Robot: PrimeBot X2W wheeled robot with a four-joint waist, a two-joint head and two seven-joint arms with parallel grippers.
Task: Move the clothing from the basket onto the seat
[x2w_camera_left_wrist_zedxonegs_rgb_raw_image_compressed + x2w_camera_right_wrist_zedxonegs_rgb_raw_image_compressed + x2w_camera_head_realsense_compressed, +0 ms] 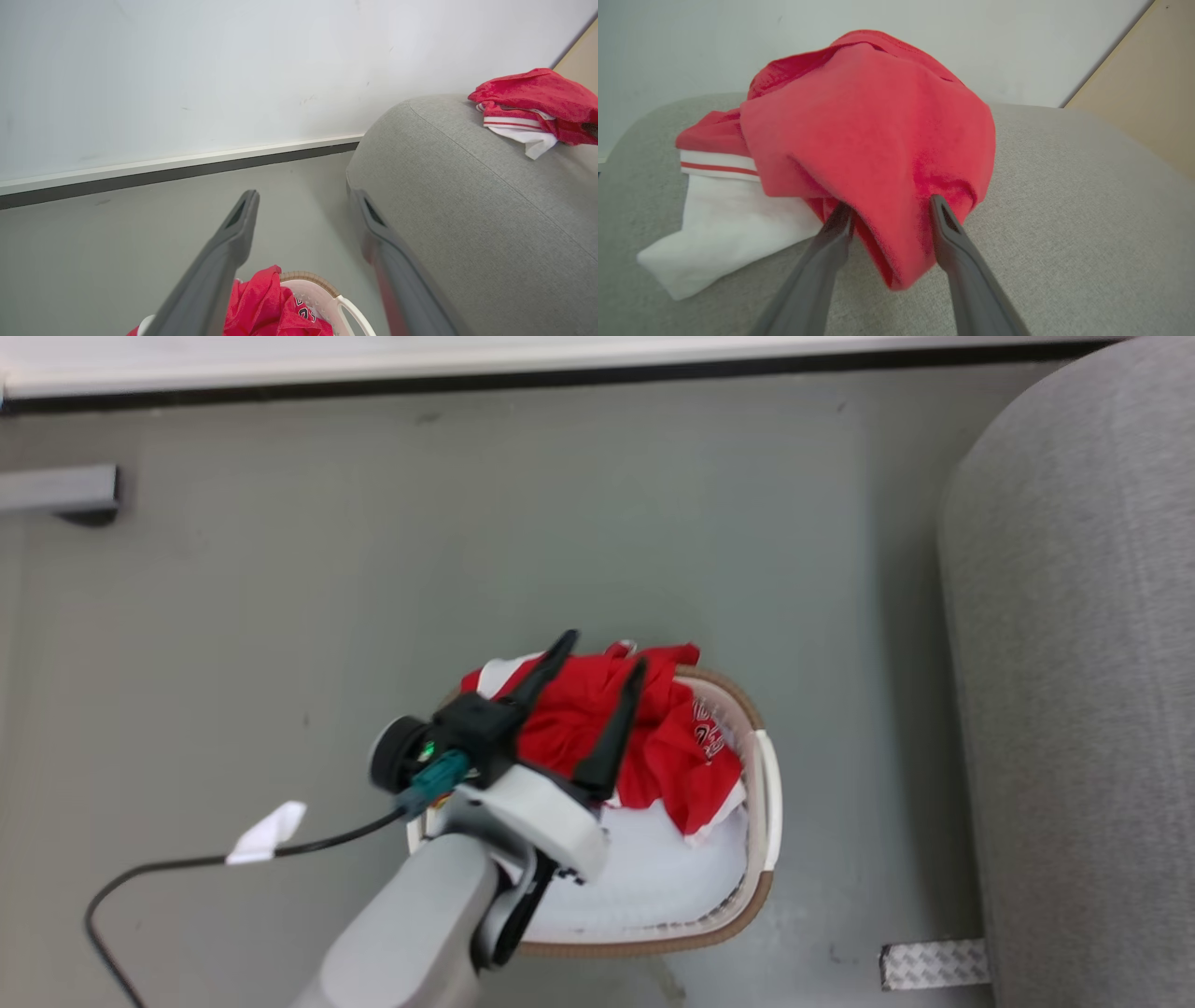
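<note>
Red jersey cloth with white trim and a printed number [672,747] sits heaped in the upper half of the oval white plastic basket with its brown rim band [653,947]. That is at the centre of the head view, where the jersey lies over a plain pale cloth [653,877]. The left pincer [605,649] hangs right above the heap, its long dark fingers spread wide and empty. I reckon this arm is the nearer one and its fingers point nearly level. The big grey woven-fabric sofa [1074,663] fills the right edge. In the right wrist view a second crumpled red garment [868,116] lies on the sofa's rounded cushion. The right pincer [891,205] stands parted, with a soft fold of that garment slack between its fingers.
</note>
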